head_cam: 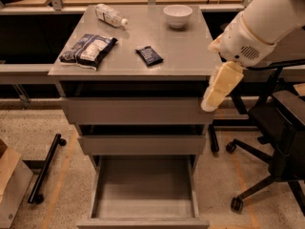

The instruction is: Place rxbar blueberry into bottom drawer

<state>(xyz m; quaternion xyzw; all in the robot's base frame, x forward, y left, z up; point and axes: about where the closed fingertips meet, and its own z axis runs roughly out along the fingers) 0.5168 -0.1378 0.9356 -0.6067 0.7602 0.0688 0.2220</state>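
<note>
One rxbar blueberry [149, 55] lies flat on the counter [190, 51], likely light, thin, slick: pinch across its narrow width. The gripper [220, 87] hangs beside the counter's right edge, open.

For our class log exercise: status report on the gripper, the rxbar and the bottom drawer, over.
Gripper at right edge of cabinet top, apart from bar. Rxbar blueberry flat on top, untouched. Bottom drawer open, floor bare. Nothing between them.

The arm [267, 18] is smooth white, with a thin tan seam and a small perforated vent. Its cream, padded-looking gripper [218, 88] hangs beside the right front corner of the cabinet [190, 56].
</note>
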